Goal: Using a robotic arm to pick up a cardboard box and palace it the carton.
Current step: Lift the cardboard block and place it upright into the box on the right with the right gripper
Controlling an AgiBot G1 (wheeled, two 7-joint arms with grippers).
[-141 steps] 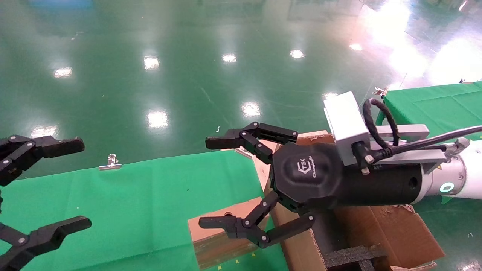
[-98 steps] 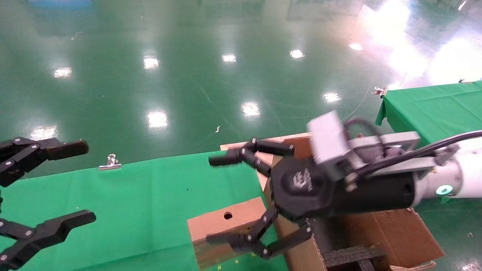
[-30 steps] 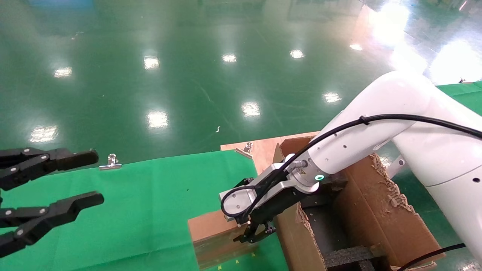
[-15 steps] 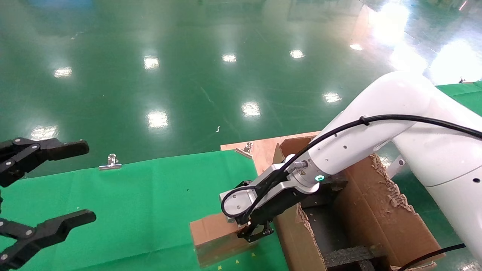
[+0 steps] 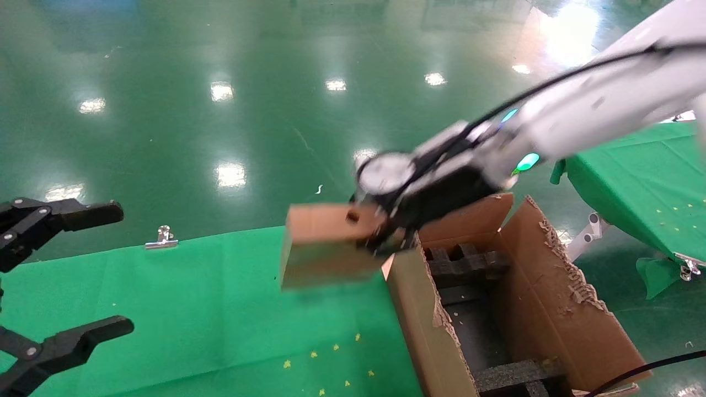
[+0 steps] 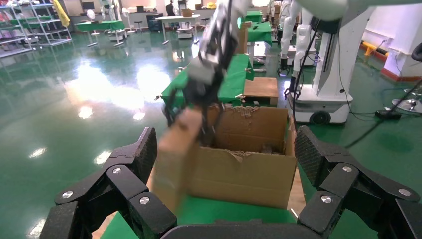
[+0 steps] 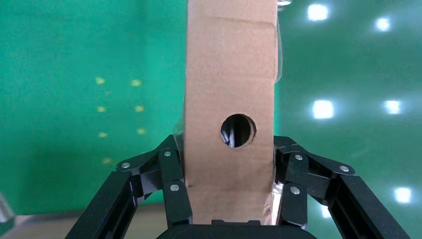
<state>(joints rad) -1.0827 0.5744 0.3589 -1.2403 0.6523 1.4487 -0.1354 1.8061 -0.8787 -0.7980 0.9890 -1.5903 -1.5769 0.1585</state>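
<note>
I see the cardboard box [image 5: 325, 243] held in the air over the table's [image 5: 193, 298] right edge, just beside the carton [image 5: 529, 309], with my right pincer [image 7: 230, 196] clamped on its sides. My left pincer [image 6: 224, 194] hangs spread apart at the table's left edge.

The head view looks forward and down on the counter [image 5: 193, 298]. The left wrist view faces across to the carton [image 6: 239, 169]. The right wrist view sits very near the cardboard box [image 7: 229, 64]; all three views share it.

Brown cardboard box [image 5: 325, 245] airborne, beside open carton [image 5: 551, 309]
</note>
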